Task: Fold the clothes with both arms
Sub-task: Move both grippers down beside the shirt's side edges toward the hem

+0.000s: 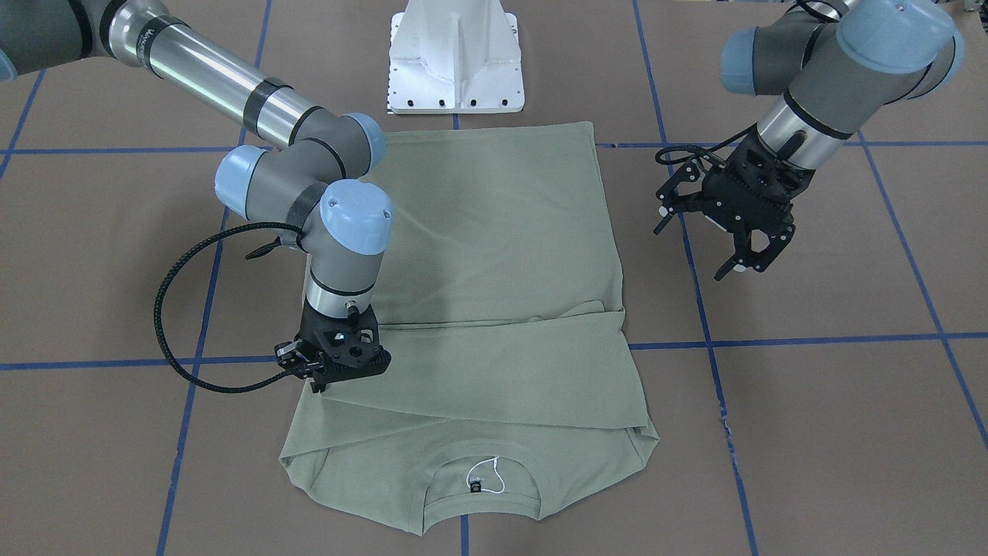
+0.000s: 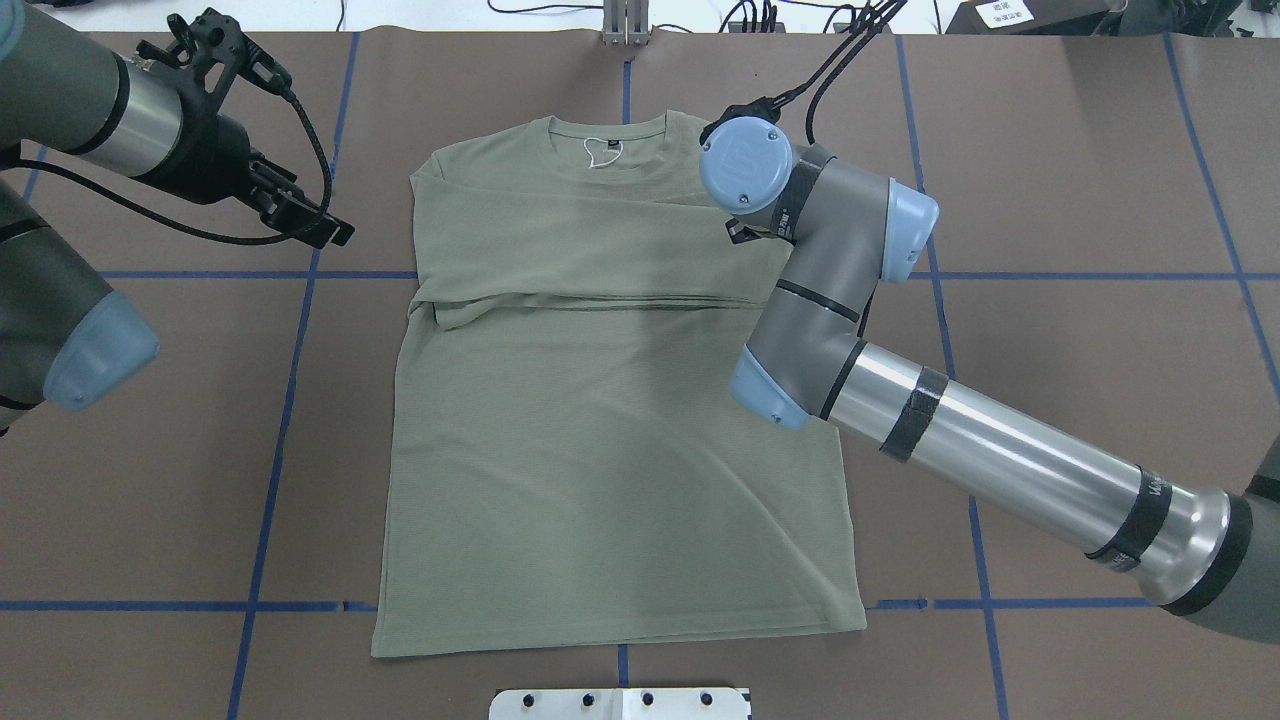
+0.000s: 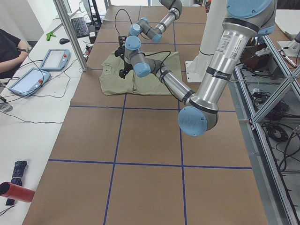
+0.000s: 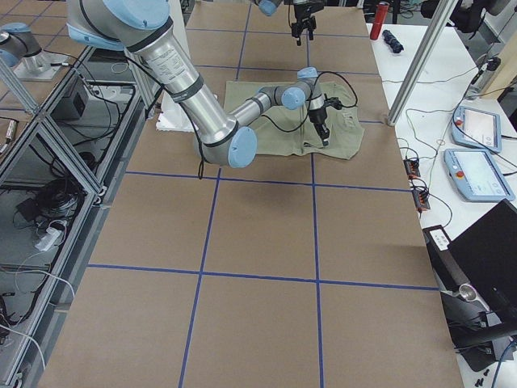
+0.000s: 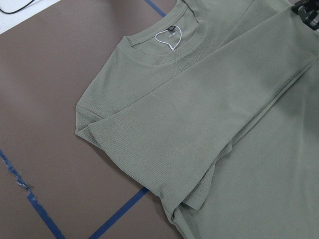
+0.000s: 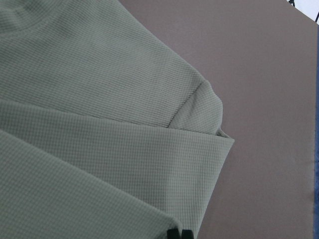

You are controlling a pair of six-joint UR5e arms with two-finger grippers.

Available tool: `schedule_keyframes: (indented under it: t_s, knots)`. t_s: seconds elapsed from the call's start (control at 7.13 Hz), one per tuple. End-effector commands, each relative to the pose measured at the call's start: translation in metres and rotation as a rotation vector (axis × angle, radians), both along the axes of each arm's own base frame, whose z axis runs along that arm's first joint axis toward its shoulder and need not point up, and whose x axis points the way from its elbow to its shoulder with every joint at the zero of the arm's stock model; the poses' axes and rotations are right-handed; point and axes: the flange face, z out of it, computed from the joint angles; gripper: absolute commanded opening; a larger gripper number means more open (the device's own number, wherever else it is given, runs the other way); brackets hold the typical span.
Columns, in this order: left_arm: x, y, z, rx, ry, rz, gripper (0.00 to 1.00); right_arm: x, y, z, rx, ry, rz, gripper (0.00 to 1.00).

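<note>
The sage-green shirt (image 1: 494, 232) lies flat on the brown table, neck away from the robot's base. Both sleeves are folded across the chest (image 2: 600, 430). My right gripper (image 1: 318, 384) is down at the shirt's edge by the shoulder. Its fingertips (image 6: 172, 234) stand close together on the folded sleeve's edge, so it looks shut on the fabric. In the overhead view its wrist hides it. My left gripper (image 1: 742, 269) is open and empty. It hangs above bare table beside the shirt's other side (image 2: 315, 220). The left wrist view shows the neck label and string loop (image 5: 169, 39).
The white pedestal base (image 1: 455, 62) stands just behind the shirt's hem. Blue tape lines (image 1: 772, 340) cross the brown table cover. In the exterior left view an operator (image 3: 9, 51) and tablets (image 3: 54, 58) are at a side bench.
</note>
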Motion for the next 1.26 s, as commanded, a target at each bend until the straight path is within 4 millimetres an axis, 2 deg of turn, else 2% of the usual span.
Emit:
schedule_keyframes:
  t_s: [0.0, 0.14, 0.28, 0.42, 0.7, 0.84, 0.98, 1.12]
  knots:
    - [0.000, 0.000, -0.001, -0.004, 0.002, -0.004, 1.00, 0.002, -0.005, -0.014, 0.029, -0.066, 0.016, 1.00]
    - [0.000, 0.002, -0.005, -0.070, 0.025, -0.047, 1.00, 0.014, -0.011, -0.023, -0.012, -0.168, -0.005, 1.00]
    - [-0.002, 0.003, -0.011, -0.145, 0.051, -0.106, 1.00, 0.035, 0.002, -0.035, -0.074, -0.281, 0.015, 1.00]
    - [-0.005, 0.009, -0.019, -0.187, 0.070, -0.193, 1.00, 0.069, 0.035, -0.032, -0.091, -0.362, 0.038, 1.00]
    - [0.020, 0.087, -0.010, -0.330, 0.107, -0.258, 1.00, 0.130, 0.130, -0.018, -0.171, -0.496, 0.092, 1.00]
    - [0.028, 0.126, -0.011, -0.393, 0.131, -0.279, 1.00, 0.147, 0.179, -0.014, -0.245, -0.562, 0.164, 1.00]
    - [0.038, 0.160, -0.010, -0.461, 0.187, -0.292, 1.00, 0.142, 0.233, -0.020, -0.276, -0.607, 0.224, 1.00]
    - [0.063, 0.196, 0.008, -0.526, 0.228, -0.333, 1.00, 0.130, 0.284, -0.013, -0.286, -0.621, 0.284, 0.99]
